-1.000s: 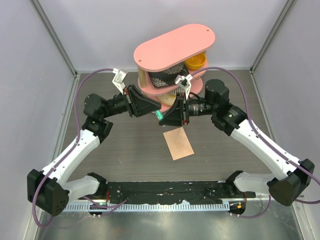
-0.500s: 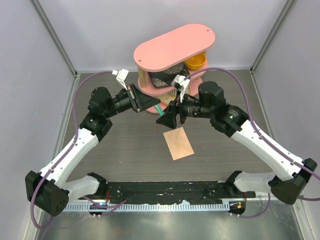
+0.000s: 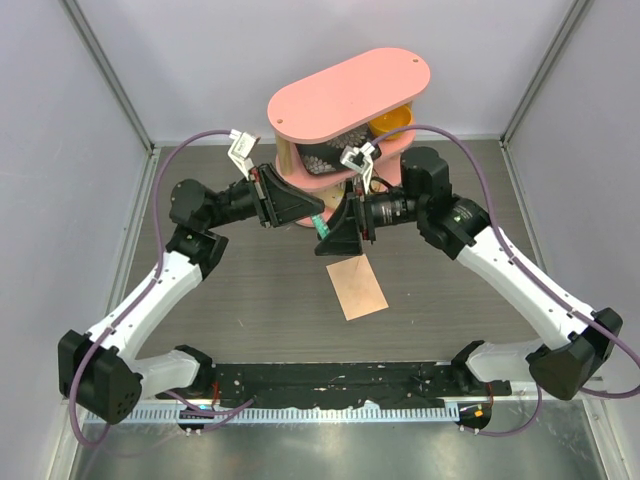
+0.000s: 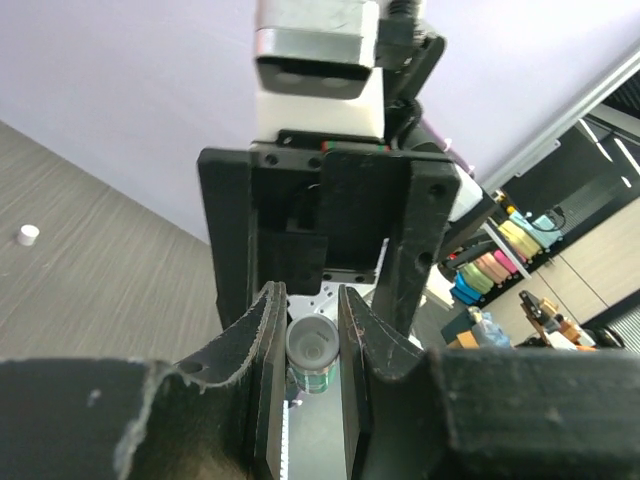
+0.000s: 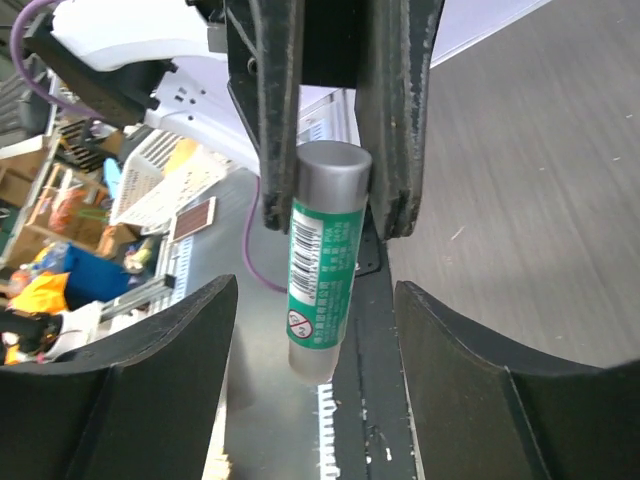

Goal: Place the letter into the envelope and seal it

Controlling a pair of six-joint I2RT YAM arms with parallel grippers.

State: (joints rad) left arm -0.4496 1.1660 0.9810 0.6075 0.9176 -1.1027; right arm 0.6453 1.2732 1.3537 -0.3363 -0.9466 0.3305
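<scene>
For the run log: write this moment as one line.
left tool: shut on glue stick, above table | right tool: open, facing glue stick | envelope: flat on table | letter: not in view

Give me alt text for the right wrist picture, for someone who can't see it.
A green-labelled glue stick with a grey end fills mid-frame, clamped near that end by the left gripper, whose fingers reach in from the top. The right gripper stands wide open at the bottom, either side of the stick, with grey table beyond.
</scene>
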